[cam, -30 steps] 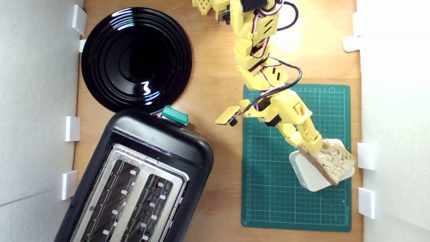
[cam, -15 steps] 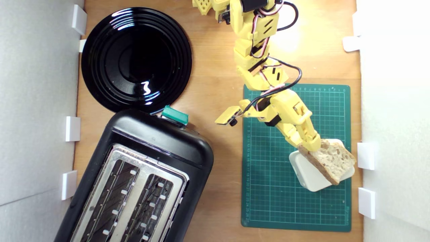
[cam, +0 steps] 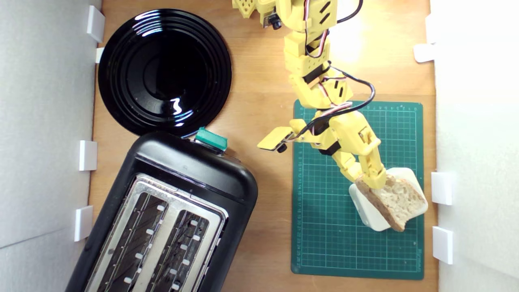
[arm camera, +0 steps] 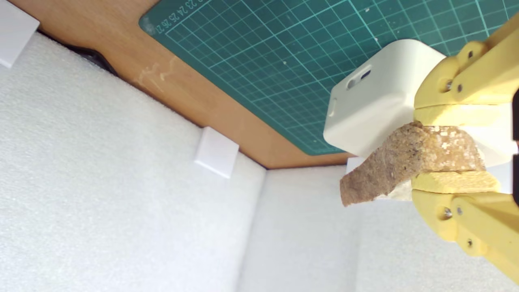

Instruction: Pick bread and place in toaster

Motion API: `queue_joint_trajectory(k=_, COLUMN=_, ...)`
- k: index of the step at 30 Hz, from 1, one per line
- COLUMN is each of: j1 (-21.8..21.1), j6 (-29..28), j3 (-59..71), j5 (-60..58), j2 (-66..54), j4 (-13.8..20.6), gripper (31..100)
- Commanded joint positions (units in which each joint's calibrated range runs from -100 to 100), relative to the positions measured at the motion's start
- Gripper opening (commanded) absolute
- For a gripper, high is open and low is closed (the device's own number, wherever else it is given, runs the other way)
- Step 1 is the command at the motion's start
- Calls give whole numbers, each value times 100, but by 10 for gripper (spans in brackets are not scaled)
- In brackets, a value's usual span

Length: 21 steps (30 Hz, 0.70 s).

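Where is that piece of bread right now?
The bread is at the exterior view's right, pinched in the gripper over the cream box on the green mat.

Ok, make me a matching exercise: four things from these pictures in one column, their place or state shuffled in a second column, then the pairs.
Things:
1. bread
2. toaster
3. black plate
4. cream box

Places or states:
A. standing on the green mat
B. both slots empty
C. clamped between the yellow fingers
D. bare, beside the toaster's teal lever

Pairs: 1-C, 2-B, 3-D, 4-A
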Motion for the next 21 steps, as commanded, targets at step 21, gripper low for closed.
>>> queue_joint_trajectory(k=21, j1=143, j6=130, j3=-742, j5=3848, j2=-5011, j4=-50, gripper=555)
